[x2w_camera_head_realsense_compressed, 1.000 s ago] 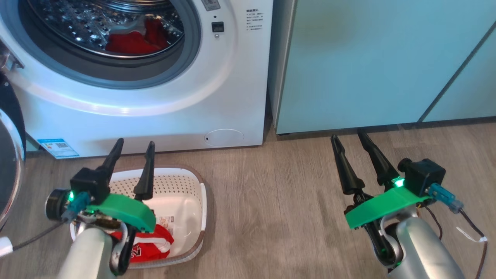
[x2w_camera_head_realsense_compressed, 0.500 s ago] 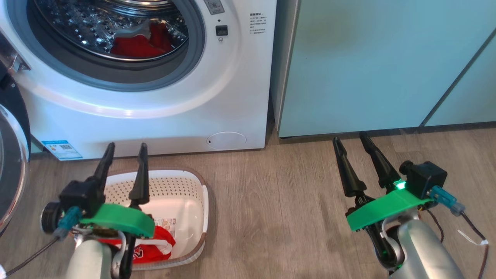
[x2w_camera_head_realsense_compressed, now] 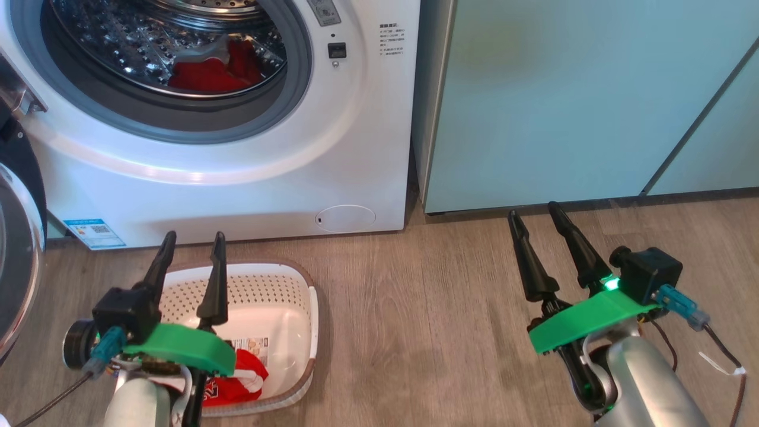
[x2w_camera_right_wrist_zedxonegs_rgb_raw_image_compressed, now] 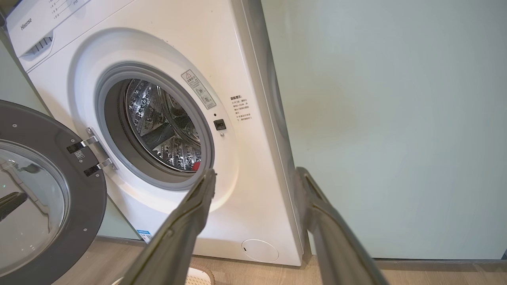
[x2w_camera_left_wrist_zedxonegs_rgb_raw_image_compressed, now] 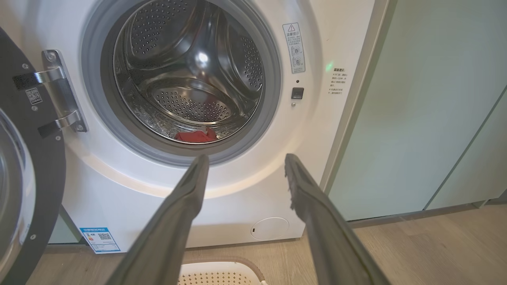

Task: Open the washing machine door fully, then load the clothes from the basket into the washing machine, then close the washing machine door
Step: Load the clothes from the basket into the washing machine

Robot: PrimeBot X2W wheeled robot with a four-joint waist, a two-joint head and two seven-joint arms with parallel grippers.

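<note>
The white washing machine (x2w_camera_head_realsense_compressed: pixel 195 196) stands with its door (x2w_camera_head_realsense_compressed: pixel 26 178) swung open at the far left. Red clothes (x2w_camera_head_realsense_compressed: pixel 207 74) lie in the steel drum, and the left wrist view shows the clothes (x2w_camera_left_wrist_zedxonegs_rgb_raw_image_compressed: pixel 196 136) at the drum's bottom. On the floor before the machine sits the cream basket (x2w_camera_head_realsense_compressed: pixel 290 308), with a red and white garment (x2w_camera_head_realsense_compressed: pixel 237 379) at its near end. My left gripper (x2w_camera_head_realsense_compressed: pixel 195 237) hovers over the basket, open and empty, fingers pointing at the machine. My right gripper (x2w_camera_head_realsense_compressed: pixel 533 209) is open and empty over the floor to the right.
Pale green cabinets (x2w_camera_head_realsense_compressed: pixel 563 101) stand right of the machine. Wood-look floor (x2w_camera_head_realsense_compressed: pixel 415 326) lies between the basket and my right arm. In the right wrist view the open door (x2w_camera_right_wrist_zedxonegs_rgb_raw_image_compressed: pixel 47 198) juts out left of the drum opening.
My left gripper has drawn slightly back and to the left over the basket. The head camera has tilted a little. The right arm has stayed put.
</note>
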